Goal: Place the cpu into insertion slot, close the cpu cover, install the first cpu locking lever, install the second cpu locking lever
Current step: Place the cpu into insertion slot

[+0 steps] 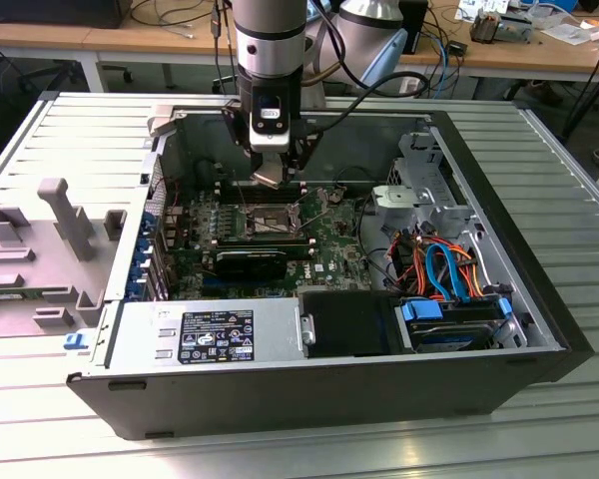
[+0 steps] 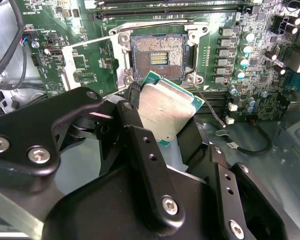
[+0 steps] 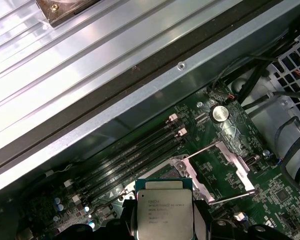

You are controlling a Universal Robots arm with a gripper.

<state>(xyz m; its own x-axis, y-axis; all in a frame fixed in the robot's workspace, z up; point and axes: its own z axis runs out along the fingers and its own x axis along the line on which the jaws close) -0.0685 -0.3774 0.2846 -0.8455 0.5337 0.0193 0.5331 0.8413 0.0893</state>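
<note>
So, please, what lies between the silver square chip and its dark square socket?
Nothing: second wrist view shows bare air from silver square chip to dark square socket.

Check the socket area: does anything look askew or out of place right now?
The cpu, gripped by the end effector near the open insertion slot, looks askew: its edges sit turned against the slot's rim in both wrist views. The cpu cover lies flipped open.
</note>
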